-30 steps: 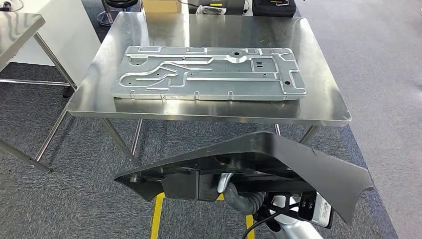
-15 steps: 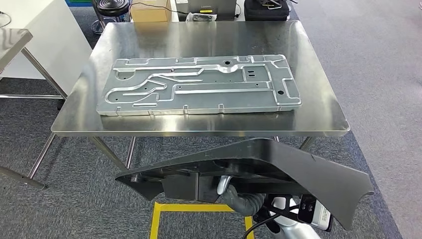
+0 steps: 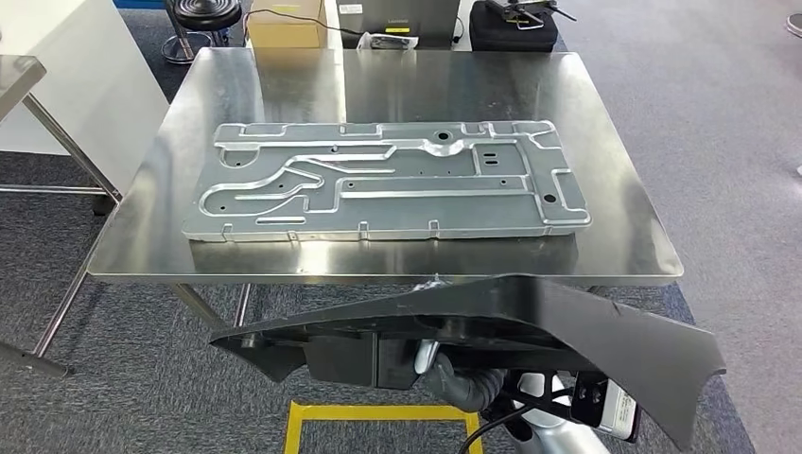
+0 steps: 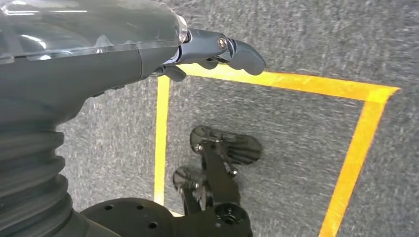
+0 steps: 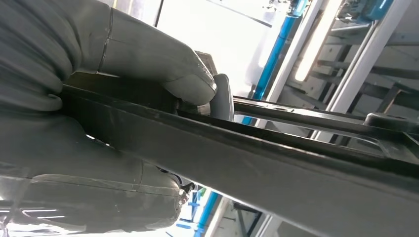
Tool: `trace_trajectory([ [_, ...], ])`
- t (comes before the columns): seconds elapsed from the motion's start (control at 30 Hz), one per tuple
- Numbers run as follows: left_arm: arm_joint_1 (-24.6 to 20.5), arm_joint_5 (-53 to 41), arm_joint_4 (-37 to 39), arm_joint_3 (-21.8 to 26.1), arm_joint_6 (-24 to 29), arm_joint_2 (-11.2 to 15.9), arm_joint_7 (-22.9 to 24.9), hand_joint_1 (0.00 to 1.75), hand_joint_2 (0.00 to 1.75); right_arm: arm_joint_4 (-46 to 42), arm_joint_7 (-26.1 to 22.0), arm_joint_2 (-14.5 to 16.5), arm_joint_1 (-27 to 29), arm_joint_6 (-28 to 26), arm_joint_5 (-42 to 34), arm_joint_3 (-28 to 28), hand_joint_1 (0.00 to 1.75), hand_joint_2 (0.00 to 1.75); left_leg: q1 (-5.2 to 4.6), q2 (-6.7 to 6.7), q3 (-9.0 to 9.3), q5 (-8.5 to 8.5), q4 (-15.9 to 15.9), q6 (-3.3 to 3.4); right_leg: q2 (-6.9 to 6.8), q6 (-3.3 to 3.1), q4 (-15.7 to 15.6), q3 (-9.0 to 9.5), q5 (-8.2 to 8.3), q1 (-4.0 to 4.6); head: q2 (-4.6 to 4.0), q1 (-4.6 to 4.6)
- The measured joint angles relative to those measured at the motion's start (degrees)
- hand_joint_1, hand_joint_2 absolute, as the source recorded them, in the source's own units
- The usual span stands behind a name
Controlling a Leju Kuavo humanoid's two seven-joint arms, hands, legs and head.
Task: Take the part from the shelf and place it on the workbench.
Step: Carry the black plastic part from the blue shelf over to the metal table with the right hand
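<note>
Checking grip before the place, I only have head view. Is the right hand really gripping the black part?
Observer: Yes. In the right wrist view the right hand grips the black part at its edge, with the thumb pressed onto it.
Operator: Is the left hand supporting it from below?
Observer: No. In the left wrist view the left hand hangs above the carpet and the yellow floor tape, holding nothing.

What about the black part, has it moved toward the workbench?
Yes, forward: the black part now overlaps the workbench at its near edge, where carpet showed between before.
</note>
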Motion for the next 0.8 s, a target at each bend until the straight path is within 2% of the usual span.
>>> trace_trajectory([
  [0.07, 0.0, 0.0, 0.0, 0.1, 0.0, 0.0, 0.0, 0.0, 1.75, -0.3, 0.0, 0.0, 0.0, -0.2, 0.2, -0.2, 1.75, 1.75, -0.05, 0.0, 0.69, -0.72, 0.0, 0.14, -0.09, 0.38, 6.0, -4.7, -2.22, -0.21, 0.0, 0.0],
  [0.1, 0.0, 0.0, 0.0, 0.2, 0.0, 0.0, 0.0, 0.0, 1.75, -0.5, 0.0, 0.0, 0.0, -0.4, 0.3, -0.2, 1.75, 1.75, -0.07, -0.02, 1.16, -1.13, 0.0, 0.13, -0.15, 0.42, 6.9, -6.01, -2.1, -0.26, 0.0, 0.0],
  [0.13, 0.1, 0.0, 0.0, 0.3, 0.0, 0.0, 0.0, 0.0, 1.75, -0.6, 0.0, 0.0, 0.0, -0.5, 0.3, -0.2, 1.75, 1.75, -0.1, -0.05, 1.76, -1.57, 0.0, 0.08, -0.21, 0.31, 5.8, -6.33, -0.73, -0.26, 0.0, 0.0],
  [0.2, 0.1, 0.0, 0.0, 0.3, 0.0, 0.0, 0.0, 0.0, 1.75, -1.1, 0.0, 0.0, -0.1, -0.7, 0.4, -0.3, 1.75, 1.75, -0.14, -0.1, 3.07, -2.56, -0.1, -0.1, -0.37, -0.4, -1.4, -4.43, 4.83, -0.04, 0.0, 0.0],
  [0.23, 0.1, 0.0, 0.0, 0.3, 0.0, 0.0, 0.0, 0.0, 1.75, -1.2, 0.0, 0.0, -0.1, -0.8, 0.5, -0.4, 1.75, 1.75, -0.2, -0.12, 3.63, -3.02, -0.1, -0.3, -0.48, -0.87, -4.9, -3.34, 6.8, 0.2, 0.0, -0.01],
  [0.27, 0.0, 0.0, 0.0, 0.3, 0.0, 0.0, 0.0, 0.0, 1.75, -1.4, 0.0, 0.0, -0.1, -1.0, 0.5, -0.5, 1.75, 1.75, -0.22, -0.11, 3.97, -3.41, -0.2, -0.58, -0.56, -1.31, -7.4, -2.56, 8.01, 0.46, 0.0, -0.01],
  [0.3, 0.0, -0.1, 0.0, 0.4, 0.0, -0.1, -0.1, 0.0, 1.75, -1.6, 0.0, 0.0, -0.1, -1.2, 0.6, -0.6, 1.75, 1.75, -0.24, -0.09, 4.22, -3.6, -0.2, -0.9, -0.61, -1.71, -8.6, -2.23, 8.47, 0.68, 0.0, 0.0],
  [0.33, -0.1, -0.2, 0.0, 0.4, 0.0, -0.1, -0.2, 0.0, 1.75, -1.9, 0.0, 0.1, -0.1, -1.5, 0.6, -0.8, 1.75, 1.75, -0.27, -0.06, 4.52, -3.6, -0.1, -1.3, -0.54, -2.01, -8.8, -2.12, 8.16, 0.77, 0.0, 0.01],
  [0.4, -0.2, -0.4, 0.0, 0.4, 0.0, 0.0, -0.4, 0.0, 1.75, -2.7, 0.0, 0.1, -0.1, -1.8, 0.5, -1.1, 1.75, 1.75, -0.29, 0.0, 4.63, -3.61, 0.8, -1.91, -0.25, -2.57, -9.6, -1.21, 8.47, 0.52, 0.0, 0.02],
  [0.47, -0.3, -0.5, 0.0, 0.4, -0.1, 0.1, -0.5, 0.0, 1.75, -3.7, 0.0, 0.1, -0.1, -1.8, 0.4, -1.3, 1.75, 1.75, -0.2, -0.01, 2.6, -4.63, 5.0, -2.36, 0.03, -3.04, -10.1, -0.08, 8.16, 0.18, 0.0, 0.01],
  [0.57, -0.2, -0.5, 0.0, 0.4, -0.1, 0.3, -0.5, 0.0, 1.75, -5.0, 0.0, 0.3, 0.5, -1.8, 1.9, -1.7, 1.75, 1.75, 0.03, -0.03, -3.72, -8.86, 15.1, -3.09, 0.4, -3.45, -10.2, 0.98, 7.2, 0.19, 0.0, 0.0],
  [0.6, -0.1, -0.4, 0.0, 0.4, -0.1, 0.4, -0.5, 0.0, 1.75, -5.5, 0.0, 0.3, 0.9, -2.0, 2.7, -2.0, 1.75, 1.75, 0.07, -0.03, -5.16, -9.34, 16.5, -3.19, 0.57, -3.45, -10.1, 1.42, 6.84, 0.22, 0.0, 0.0],
  [0.63, -0.1, -0.3, 0.0, 0.4, 0.0, 0.4, -0.5, 0.0, 1.75, -6.0, 0.0, 0.4, 1.1, -2.6, 3.5, -2.4, 1.75, 1.75, 0.09, -0.03, -5.68, -8.5, 15.9, -3.22, 0.74, -3.38, -10.1, 1.94, 6.45, 0.21, 0.0, 0.0],
  [0.67, -0.1, -0.2, 0.0, 0.5, 0.0, 0.5, -0.6, 0.0, 1.75, -6.7, 0.0, 0.5, 1.3, -3.4, 4.2, -2.9, 1.75, 1.75, 0.1, -0.03, -5.25, -6.32, 13.2, -3.15, 0.89, -3.27, -10.0, 2.52, 6.03, 0.2, 0.0, 0.0],
  [0.7, -0.1, -0.2, 0.0, 0.6, 0.0, 0.6, -0.6, 0.0, 1.75, -7.5, 0.0, 0.6, 1.3, -4.5, 4.9, -3.5, 1.75, 1.75, 0.11, -0.05, -4.18, -3.29, 9.2, -3.05, 0.98, -3.12, -9.9, 3.1, 5.57, 0.19, 0.0, 0.0],
  [0.73, -0.1, -0.1, 0.0, 0.7, 0.0, 0.6, -0.8, 0.0, 1.75, -8.5, 0.0, 0.7, 1.2, -5.6, 5.3, -4.3, 1.75, 1.75, 0.05, -0.13, -3.13, -1.03, 5.5, -2.92, 1.03, -2.93, -9.8, 3.58, 5.14, 0.23, 0.0, 0.01],
  [0.77, -0.1, -0.1, 0.0, 0.8, 0.0, 0.6, -0.9, 0.0, 1.75, -9.7, 0.0, 0.7, 1.0, -6.7, 5.7, -5.3, 1.75, 1.75, -0.06, -0.2, -2.35, 0.38, 2.7, -2.64, 1.08, -2.69, -9.6, 3.75, 4.78, 0.29, 0.0, 0.01],
  [0.8, -0.1, -0.1, 0.0, 0.8, 0.0, 0.7, -1.0, 0.0, 1.75, -11.2, 0.0, 0.7, 0.8, -7.5, 5.9, -6.5, 1.75, 1.75, -0.17, -0.26, -2.01, 1.11, 1.2, -2.28, 1.1, -2.42, -9.5, 3.73, 4.5, 0.35, 0.0, 0.01],
])
